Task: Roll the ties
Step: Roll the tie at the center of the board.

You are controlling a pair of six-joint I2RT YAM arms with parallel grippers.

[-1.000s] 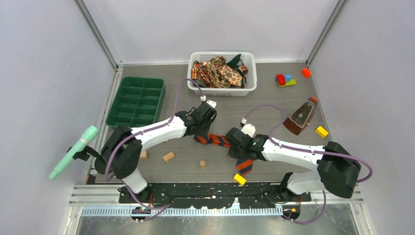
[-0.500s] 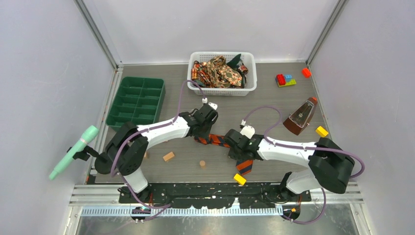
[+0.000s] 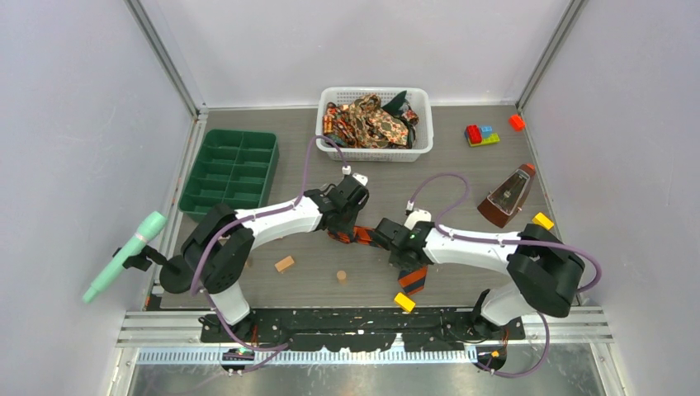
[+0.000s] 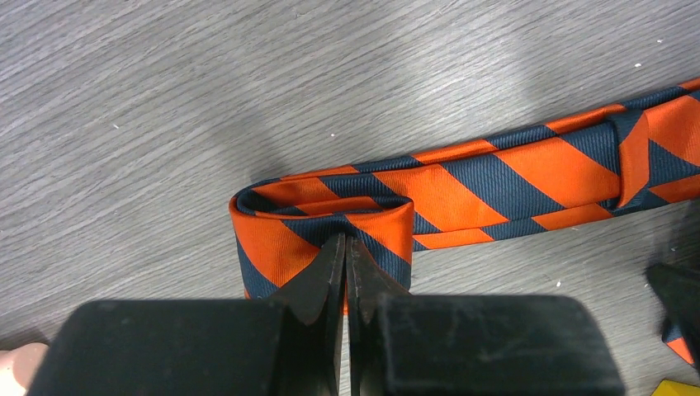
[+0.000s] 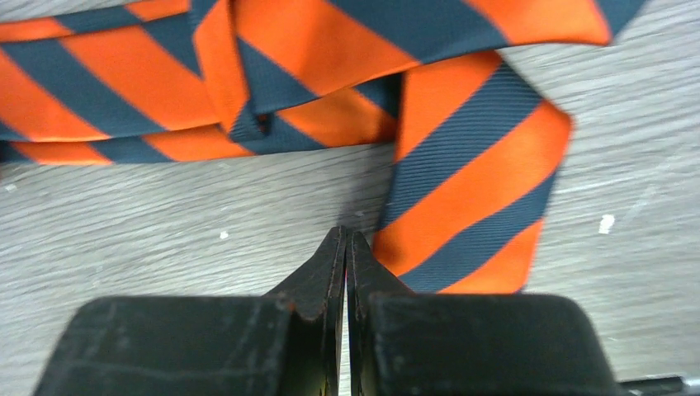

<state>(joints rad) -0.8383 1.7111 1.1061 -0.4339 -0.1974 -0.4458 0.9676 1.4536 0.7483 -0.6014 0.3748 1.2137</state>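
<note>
Grey table: wrist views alone show left fingers clenched at striped tie, right fingers clenched empty.

striped tie 1 | basket 1 | green tray 1 | metronome 1 | yellow blocks 2 | arms 2

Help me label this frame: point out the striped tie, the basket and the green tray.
Striped tie [image 4: 528,165]: left wrist view, on the flat band beside the folded end.
Basket [image 3: 376,154]: top external view, on its near wall.
Green tray [image 3: 230,171]: top external view, on its middle divider.
</note>
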